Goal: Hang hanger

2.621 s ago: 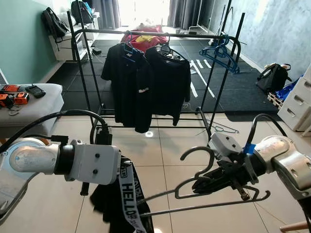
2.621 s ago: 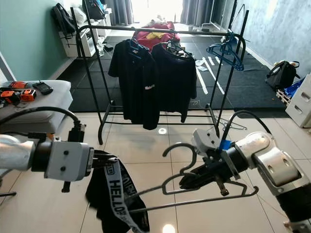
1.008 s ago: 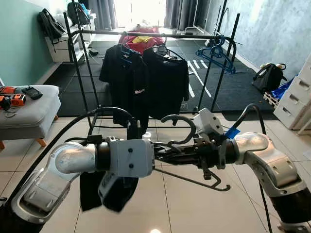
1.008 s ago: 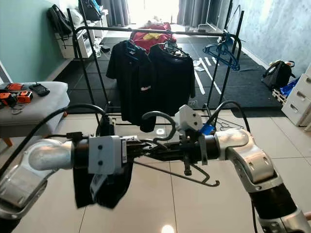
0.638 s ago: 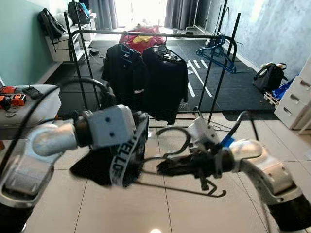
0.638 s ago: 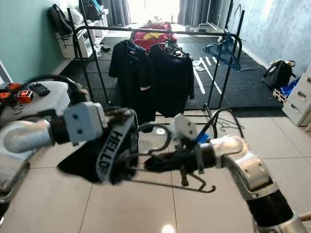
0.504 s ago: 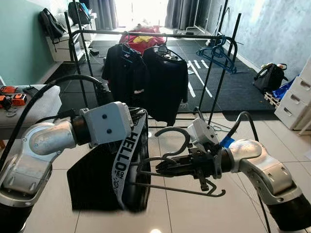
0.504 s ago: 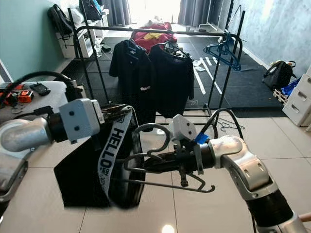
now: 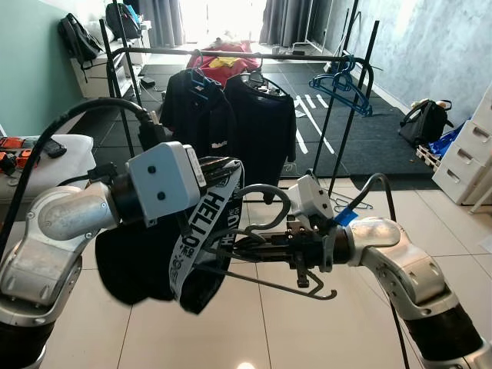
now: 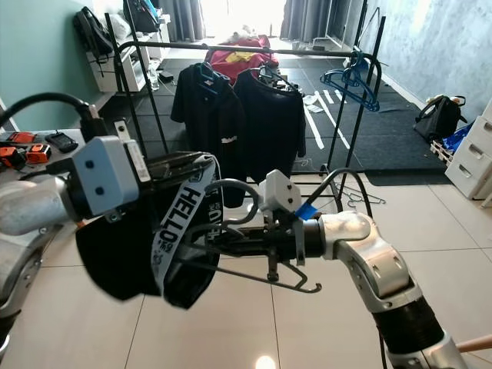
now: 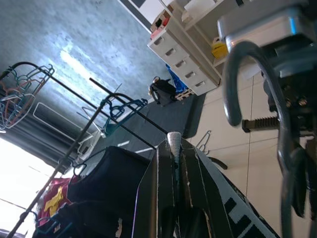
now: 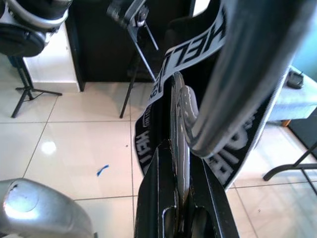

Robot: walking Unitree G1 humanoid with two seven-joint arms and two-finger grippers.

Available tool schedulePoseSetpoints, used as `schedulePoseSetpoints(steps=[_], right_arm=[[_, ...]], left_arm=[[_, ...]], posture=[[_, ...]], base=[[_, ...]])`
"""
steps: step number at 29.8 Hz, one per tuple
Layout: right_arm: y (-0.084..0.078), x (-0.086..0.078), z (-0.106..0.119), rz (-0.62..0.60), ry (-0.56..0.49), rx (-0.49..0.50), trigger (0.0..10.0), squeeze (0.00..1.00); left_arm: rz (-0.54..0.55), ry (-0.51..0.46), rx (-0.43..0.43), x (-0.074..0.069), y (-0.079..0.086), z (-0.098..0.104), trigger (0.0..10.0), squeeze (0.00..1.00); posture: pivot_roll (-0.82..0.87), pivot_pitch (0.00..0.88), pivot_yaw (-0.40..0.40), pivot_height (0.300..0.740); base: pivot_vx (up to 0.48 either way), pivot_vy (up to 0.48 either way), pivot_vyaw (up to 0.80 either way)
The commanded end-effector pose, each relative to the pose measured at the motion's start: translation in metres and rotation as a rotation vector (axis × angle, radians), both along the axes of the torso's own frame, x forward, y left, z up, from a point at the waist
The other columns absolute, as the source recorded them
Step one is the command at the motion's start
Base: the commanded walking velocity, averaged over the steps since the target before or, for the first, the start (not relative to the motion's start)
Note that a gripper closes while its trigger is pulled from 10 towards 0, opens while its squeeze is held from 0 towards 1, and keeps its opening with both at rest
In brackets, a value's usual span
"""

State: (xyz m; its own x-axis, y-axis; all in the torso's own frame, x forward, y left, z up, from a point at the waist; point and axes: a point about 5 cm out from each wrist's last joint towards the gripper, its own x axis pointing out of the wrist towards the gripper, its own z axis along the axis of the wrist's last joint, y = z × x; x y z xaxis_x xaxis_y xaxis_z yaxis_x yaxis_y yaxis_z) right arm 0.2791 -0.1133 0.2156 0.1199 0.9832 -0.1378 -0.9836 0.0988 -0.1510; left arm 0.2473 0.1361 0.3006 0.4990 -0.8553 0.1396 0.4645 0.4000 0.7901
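Observation:
A grey wire hanger (image 9: 265, 206) is held level in front of me, with my right gripper (image 9: 234, 247) shut on its wire just below the hook. My left gripper (image 9: 223, 165) is shut on a black garment (image 9: 142, 257) with a grey "HELLO" band (image 9: 201, 231), which hangs from its fingers. The hanger's left end reaches into the garment beside the band. The left wrist view shows cloth pinched between the left fingertips (image 11: 173, 140), with the hook (image 11: 247, 74) close by. Beyond stands the black clothes rack (image 9: 231, 54).
Two black shirts (image 9: 231, 123) and blue hangers (image 9: 346, 81) hang on the rack. A grey bench (image 9: 46, 157) with tools stands at the left. White drawers (image 9: 465, 161) and a black bag (image 9: 427, 119) are at the right. Tiled floor lies between me and the rack.
Both arms have risen a little, from already well above the floor. In the last half second the hanger slid left into the garment, which bunched up a little higher under the left gripper.

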Motion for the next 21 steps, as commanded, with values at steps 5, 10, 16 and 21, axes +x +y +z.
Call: schedulePoseSetpoints(steps=[5,10,16,21], right_arm=[[0.0,0.003,0.011,-0.02,-0.046,0.049,10.0,0.0],[0.001,0.003,0.012,-0.018,-0.048,0.06,10.0,0.0],[0.001,0.003,0.012,-0.017,-0.051,0.062,10.0,0.0],[0.0,0.006,0.014,-0.032,-0.064,0.059,10.0,0.0]], left_arm=[[0.056,0.035,0.054,0.003,0.012,-0.006,10.0,0.0],[0.027,0.096,0.043,0.001,0.011,-0.009,10.0,0.33],[-0.056,0.137,-0.037,-0.006,0.005,-0.004,10.0,1.0],[-0.095,0.12,-0.112,-0.011,0.005,0.007,10.0,1.0]], posture=[[-0.07,0.0,0.0,0.74],[-0.08,0.0,0.004,0.74],[-0.08,0.0,-0.001,0.74],[-0.08,0.0,-0.003,0.74]], base=[[0.0,0.0,0.0],[0.0,0.0,0.0],[0.0,0.0,0.0],[0.0,0.0,0.0]])
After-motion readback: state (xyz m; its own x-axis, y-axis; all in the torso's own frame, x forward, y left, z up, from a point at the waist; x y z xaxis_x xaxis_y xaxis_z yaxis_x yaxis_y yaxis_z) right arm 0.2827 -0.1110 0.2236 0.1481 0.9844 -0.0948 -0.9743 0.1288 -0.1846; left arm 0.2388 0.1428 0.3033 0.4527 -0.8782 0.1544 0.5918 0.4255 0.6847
